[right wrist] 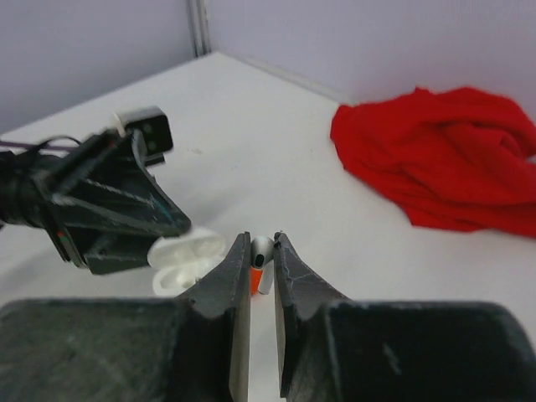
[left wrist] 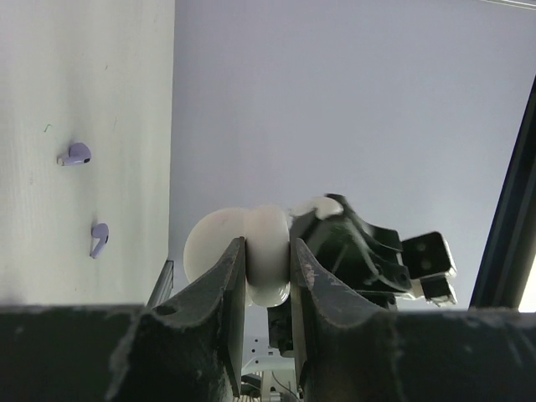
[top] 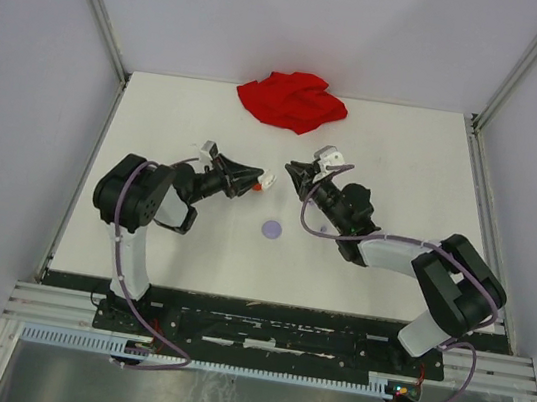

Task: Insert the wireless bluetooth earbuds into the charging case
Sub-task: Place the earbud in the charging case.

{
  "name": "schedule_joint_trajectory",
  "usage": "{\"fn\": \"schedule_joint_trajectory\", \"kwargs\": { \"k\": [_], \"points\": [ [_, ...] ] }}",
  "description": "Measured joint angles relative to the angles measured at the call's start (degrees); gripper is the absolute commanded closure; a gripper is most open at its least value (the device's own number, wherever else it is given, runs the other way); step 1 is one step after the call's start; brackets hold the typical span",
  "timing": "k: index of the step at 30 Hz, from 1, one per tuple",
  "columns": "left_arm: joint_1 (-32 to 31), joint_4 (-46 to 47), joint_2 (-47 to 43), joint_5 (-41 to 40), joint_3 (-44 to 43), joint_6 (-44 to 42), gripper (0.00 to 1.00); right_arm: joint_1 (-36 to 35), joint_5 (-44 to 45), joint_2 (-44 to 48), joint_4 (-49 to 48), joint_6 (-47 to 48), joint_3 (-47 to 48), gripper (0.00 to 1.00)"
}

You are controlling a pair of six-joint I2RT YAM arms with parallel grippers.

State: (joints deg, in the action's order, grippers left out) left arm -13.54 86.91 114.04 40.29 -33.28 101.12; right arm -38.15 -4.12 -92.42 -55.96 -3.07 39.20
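Nearby lie red cloth (top: 292, 100), lavender disc (top: 271, 229) — and two lavender earbuds (left wrist: 74, 154).

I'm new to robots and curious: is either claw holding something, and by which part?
Yes. The left gripper pinches the white charging case across its body; the right gripper holds a white earbud, apparently by its stem, between its fingertips.

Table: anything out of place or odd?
Mildly: a red cloth lies crumpled at the far edge, and two lavender earbuds lie loose on the table, apart from the white case in the left gripper. No damage visible.
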Motion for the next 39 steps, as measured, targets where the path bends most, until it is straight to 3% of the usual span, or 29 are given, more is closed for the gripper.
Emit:
{"fn": "schedule_joint_trajectory", "kwargs": {
  "k": [6, 10, 39],
  "points": [
    [-0.79, 0.09, 1.68, -0.22, -0.96, 0.57, 0.97, -0.48, -5.73, -1.29, -15.85, 2.64, -1.49, 1.0],
    [-1.2, 0.17, 2.47, -0.22, -1.62, 1.44, 0.97, -1.29, -8.94, -3.63, -20.37, 4.66, -1.64, 1.0],
    [-1.7, 0.48, 2.47, 0.26, -2.49, 7.41, 0.97, -3.13, -12.57, -10.08, -23.15, 9.03, -2.1, 1.0]
  ]
}}
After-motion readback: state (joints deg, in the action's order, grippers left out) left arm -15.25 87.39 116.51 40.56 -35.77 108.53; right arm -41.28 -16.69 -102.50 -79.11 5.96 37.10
